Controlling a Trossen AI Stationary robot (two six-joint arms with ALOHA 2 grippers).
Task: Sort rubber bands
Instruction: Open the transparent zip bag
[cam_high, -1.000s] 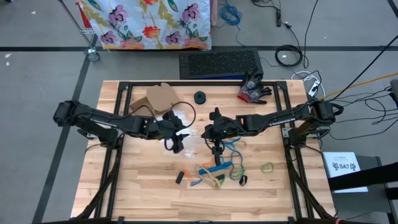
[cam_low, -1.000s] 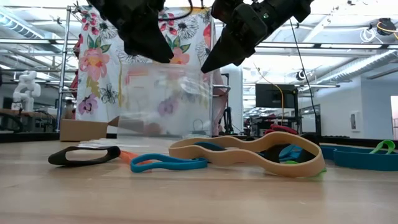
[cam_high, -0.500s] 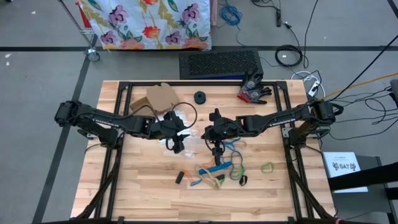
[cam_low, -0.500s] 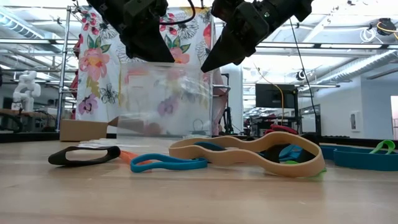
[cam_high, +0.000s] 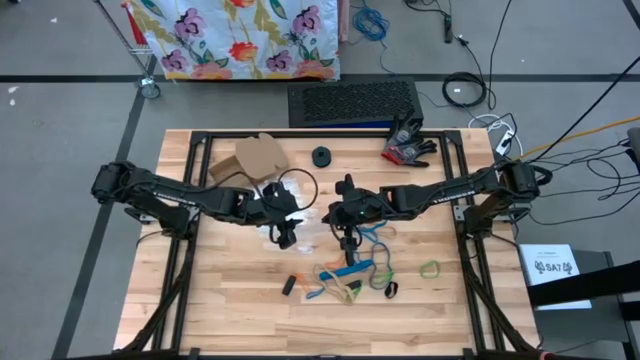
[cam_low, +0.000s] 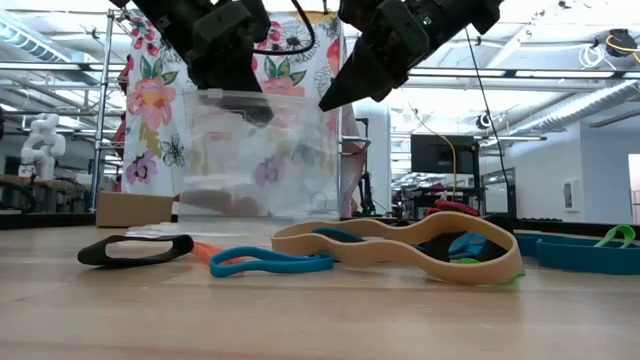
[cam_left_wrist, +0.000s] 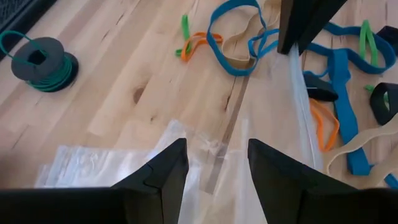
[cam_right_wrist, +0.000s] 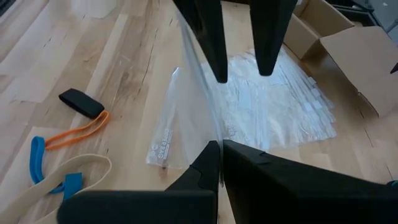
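Here, I log right gripper (cam_low: 325, 103) fingers pinched together on clear bag (cam_low: 262, 150) edge, left gripper (cam_low: 232, 95) fingers spread at its other edge, rubber bands (cam_high: 352, 275) heaped on table (cam_high: 230, 300) below.

We see a clear plastic bag (cam_low: 262, 150) hanging above the wooden table (cam_high: 230, 300). More flat bags (cam_right_wrist: 280, 106) lie near a cardboard box (cam_high: 258, 154), a green wire spool (cam_left_wrist: 43, 62) and a red-black glove (cam_high: 408, 142).

- A robotics lab or workshop.
- Loose cables (cam_high: 470, 92) trail over the grey floor (cam_high: 70, 120) beyond the wooden tabletop (cam_high: 230, 300).
- Ceiling strip lights (cam_low: 575, 105) and a monitor (cam_low: 440, 160) show behind the pincers.
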